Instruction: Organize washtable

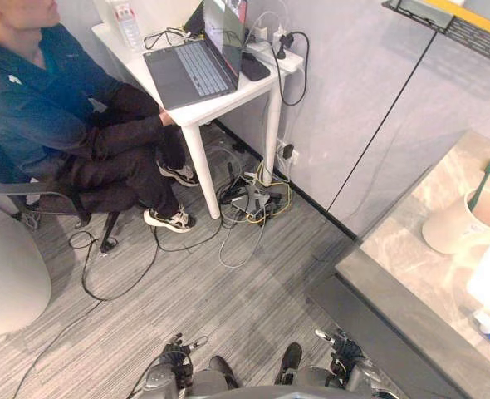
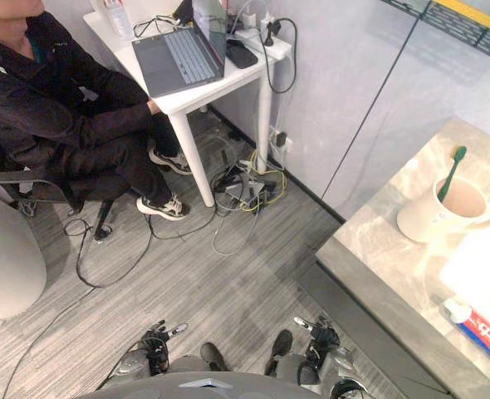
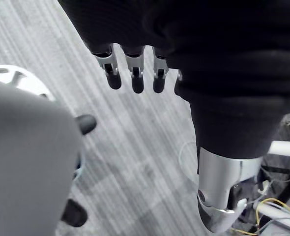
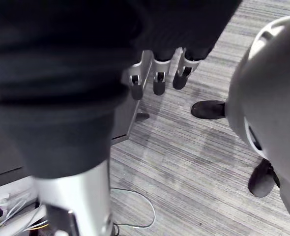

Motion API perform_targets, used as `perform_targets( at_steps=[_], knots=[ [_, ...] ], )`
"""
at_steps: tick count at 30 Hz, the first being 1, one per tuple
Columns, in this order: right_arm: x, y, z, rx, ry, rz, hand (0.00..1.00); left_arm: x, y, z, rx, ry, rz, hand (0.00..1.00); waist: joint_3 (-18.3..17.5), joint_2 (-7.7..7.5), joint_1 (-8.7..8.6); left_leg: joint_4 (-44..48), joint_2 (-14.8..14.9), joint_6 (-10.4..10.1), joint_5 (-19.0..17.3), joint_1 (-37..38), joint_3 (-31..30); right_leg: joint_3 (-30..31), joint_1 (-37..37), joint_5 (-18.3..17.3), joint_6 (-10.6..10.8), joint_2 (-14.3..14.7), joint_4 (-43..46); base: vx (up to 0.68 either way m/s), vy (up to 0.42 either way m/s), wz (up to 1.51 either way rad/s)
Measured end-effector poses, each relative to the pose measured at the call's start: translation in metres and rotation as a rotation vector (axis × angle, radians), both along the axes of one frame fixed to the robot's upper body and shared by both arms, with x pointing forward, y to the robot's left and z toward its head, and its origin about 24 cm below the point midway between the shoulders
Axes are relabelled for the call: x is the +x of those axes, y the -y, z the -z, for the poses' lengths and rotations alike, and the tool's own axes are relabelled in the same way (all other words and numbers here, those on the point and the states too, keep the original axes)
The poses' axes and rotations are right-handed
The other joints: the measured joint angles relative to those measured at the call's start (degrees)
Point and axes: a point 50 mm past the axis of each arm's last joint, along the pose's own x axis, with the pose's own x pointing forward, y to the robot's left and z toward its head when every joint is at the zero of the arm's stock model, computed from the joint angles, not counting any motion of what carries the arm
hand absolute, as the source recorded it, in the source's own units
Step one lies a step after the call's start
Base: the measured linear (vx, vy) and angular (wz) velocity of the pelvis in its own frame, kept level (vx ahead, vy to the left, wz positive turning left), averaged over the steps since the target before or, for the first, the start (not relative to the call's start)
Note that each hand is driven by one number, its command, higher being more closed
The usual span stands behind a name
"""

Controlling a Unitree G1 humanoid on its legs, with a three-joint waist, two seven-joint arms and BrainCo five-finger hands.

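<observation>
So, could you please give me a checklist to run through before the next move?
1. Left hand empty, fingers relaxed: ok.
2. Right hand empty, fingers relaxed: ok.
3. Hands over the washtable: not ok, both hang above the floor.
4. Toothbrush standing in the cup: ok.
5. Toothpaste tube fully visible: not ok, cut off at the edge.
6. Person away from the washtable: ok.

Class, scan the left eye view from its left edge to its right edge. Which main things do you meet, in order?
Seated person → open laptop → cream cup.
</observation>
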Motion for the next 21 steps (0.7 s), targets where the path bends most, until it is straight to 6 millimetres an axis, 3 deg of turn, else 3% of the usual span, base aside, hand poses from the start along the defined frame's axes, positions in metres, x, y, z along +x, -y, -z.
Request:
perform_targets(
  at_steps=[4, 6, 7, 8, 9, 10, 11, 12, 13, 14, 15, 16, 21],
  knots=[
    [-0.005, 0.001, 0.001, -0.003, -0.011, 0.005, 0.0, 0.0, -0.003, 0.0, 0.0, -0.002, -0.014, 0.0, -0.22, -0.13, 0.17, 3.98, 2.4, -0.63, -1.79, -1.4, -0.32, 0.07, 0.26, -0.47, -0.71, 0.89, 0.05, -0.09, -0.043, -0.01],
    [-0.007, 0.003, 0.002, -0.007, -0.015, 0.011, 0.0, 0.001, -0.003, 0.0, -0.001, 0.0, -0.019, 0.0, -0.28, 1.13, 1.08, 13.82, 7.74, -1.57, -5.89, -3.6, -0.15, 1.46, 0.84, -0.78, -1.17, 2.92, 0.23, -0.04, -0.031, -0.28],
    [-0.008, 0.004, 0.002, -0.009, -0.017, 0.01, 0.0, 0.001, -0.003, -0.001, -0.001, 0.003, -0.024, 0.0, -0.1, 1.46, 1.58, 17.13, 8.85, -1.49, -6.32, -3.84, -0.34, 2.31, 1.2, -0.94, -1.43, 3.27, 0.05, -0.01, -0.057, -0.39],
    [-0.01, 0.004, 0.002, -0.014, -0.024, 0.012, 0.0, 0.003, -0.004, -0.002, 0.001, 0.011, -0.025, 0.0, 0.09, 1.74, 1.8, 22.98, 10.57, -1.24, -6.16, -5.31, -2.67, 3.12, 1.9, -0.96, -1.55, 3.36, 0.37, -0.03, -0.129, -0.46],
    [-0.009, 0.008, 0.002, -0.027, -0.024, 0.006, 0.0, 0.005, -0.002, -0.003, -0.003, 0.025, -0.025, 0.0, 0.31, 2.09, 1.89, 30.99, 11.88, 0.35, -5.06, -7.91, -8.77, 5.3, 2.31, -1.45, -2.3, 3.29, 2.02, -0.07, -0.191, -0.62],
    [-0.009, 0.008, 0.001, -0.034, -0.026, -0.005, 0.0, 0.006, 0.0, -0.003, -0.009, 0.033, -0.025, 0.0, 0.64, 3.03, 2.27, 34.59, 10.61, 0.79, -5.27, -10.77, -16.27, 6.78, 2.19, -2.1, -2.78, 2.87, 4.13, -0.12, -0.164, -0.91],
    [-0.008, 0.015, 0.0, -0.054, -0.027, -0.003, 0.0, 0.006, 0.006, -0.002, -0.021, 0.038, -0.02, 0.0, 0.62, 3.38, 2.61, 30.6, 3.76, -1.87, -7.32, -11.34, -28.12, 9.45, 1.72, -2.51, -2.28, 1.69, 5.43, -0.19, -0.062, -1.3],
    [-0.01, 0.018, 0.0, -0.061, -0.03, -0.003, 0.0, 0.001, 0.009, -0.001, -0.028, 0.033, -0.025, 0.0, 0.4, 4.4, 3.15, 23.73, -2.63, -2.97, -8.01, -10.56, -38.23, 12.96, 1.03, -2.45, -2.14, 1.43, 5.59, -0.2, 0.011, -1.33],
    [-0.009, 0.017, 0.0, -0.06, -0.028, -0.008, 0.0, -0.003, 0.009, 0.0, -0.028, 0.027, -0.028, 0.0, 0.26, 4.82, 3.21, 20.32, -4.64, -3.03, -8.03, -10.11, -42.21, 14.6, 0.64, -2.35, -2.0, 1.64, 5.5, -0.22, 0.106, -1.59],
    [-0.008, 0.017, -0.001, -0.064, -0.023, -0.017, 0.0, -0.006, 0.008, 0.0, -0.025, 0.02, -0.031, 0.0, -0.52, 6.17, 3.42, 14.18, -6.81, -3.01, -8.02, -9.37, -48.4, 17.92, -0.44, -2.07, -1.58, 3.08, 5.16, -0.15, 0.12, -1.31],
    [-0.007, 0.018, -0.001, -0.069, -0.023, -0.027, 0.0, -0.013, 0.007, 0.002, -0.026, -0.001, -0.036, 0.0, -0.7, 6.59, 3.67, 13.93, -7.14, -1.98, -6.69, -9.28, -49.92, 19.55, -1.06, -1.84, -1.27, 3.81, 5.15, -0.06, 0.169, -1.71],
    [-0.007, 0.018, -0.001, -0.073, -0.022, -0.045, 0.0, -0.025, 0.006, 0.006, -0.028, -0.038, -0.057, 0.0, -1.28, 6.64, 3.98, 14.44, -7.27, 0.76, -7.94, -8.56, -48.34, 23.97, -0.67, -1.15, -0.27, 4.55, 4.7, 0.05, 0.133, -1.2],
    [-0.027, 0.015, 0.006, -0.084, -0.09, -0.095, 0.0, -0.042, -0.005, 0.009, -0.009, -0.095, -0.085, 0.0, -3.96, 2.64, 3.94, 8.05, -7.92, 0.71, -8.34, -3.87, -39.74, 31.98, -2.66, 0.23, 1.41, 3.37, 3.45, 0.16, 0.094, -0.92]
  ],
)
